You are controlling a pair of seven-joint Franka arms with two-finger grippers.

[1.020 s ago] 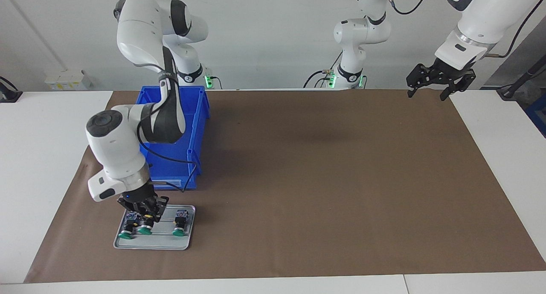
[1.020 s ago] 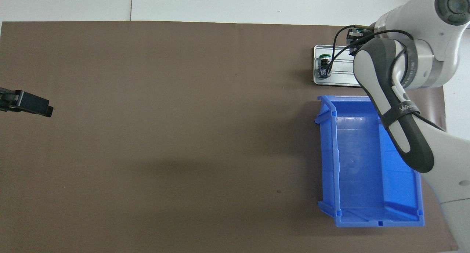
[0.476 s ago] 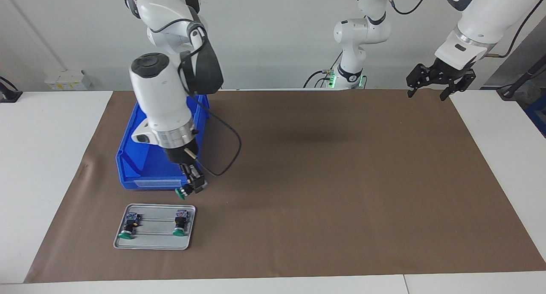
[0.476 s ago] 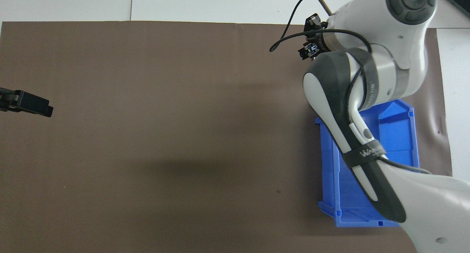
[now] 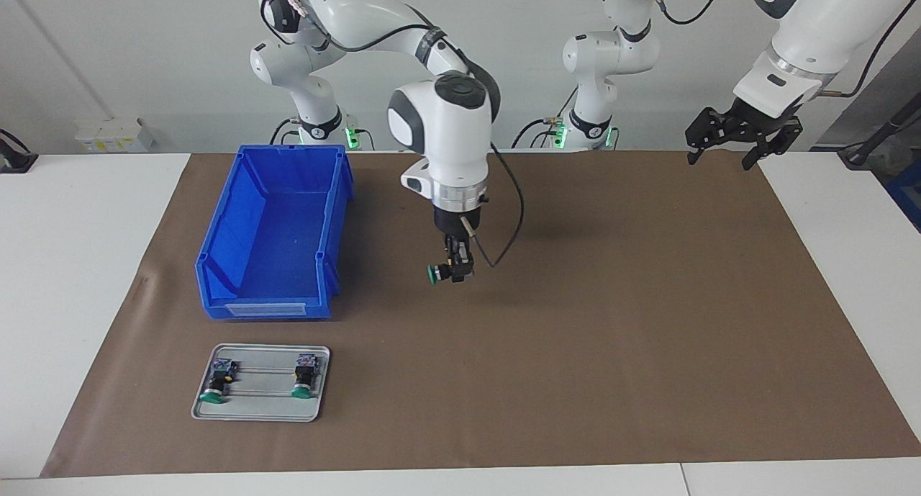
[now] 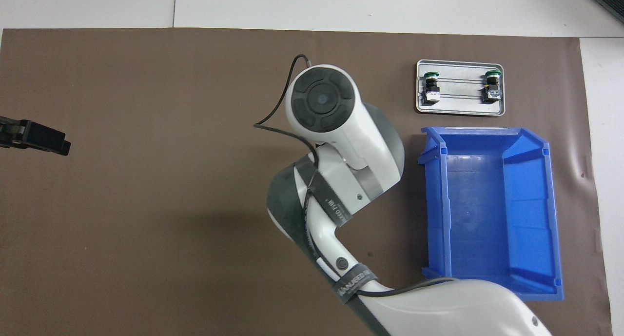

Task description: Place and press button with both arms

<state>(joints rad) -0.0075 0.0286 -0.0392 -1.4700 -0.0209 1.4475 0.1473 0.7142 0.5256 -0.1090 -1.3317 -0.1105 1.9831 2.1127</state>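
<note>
brown mat: right gripper clamps button, hidden overhead; left gripper spread, empty.

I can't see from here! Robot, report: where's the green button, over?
Right gripper shut on the button, up over bare mat. Left gripper open, waiting over the mat's side edge. Nothing in the way.

Only unreadable white lettering shows, on a black strap around the right arm.

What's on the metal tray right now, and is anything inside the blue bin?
Two green-capped buttons lie on the metal tray, one at each end. The blue bin looks empty; the overhead view hides only its corner under the right arm.
</note>
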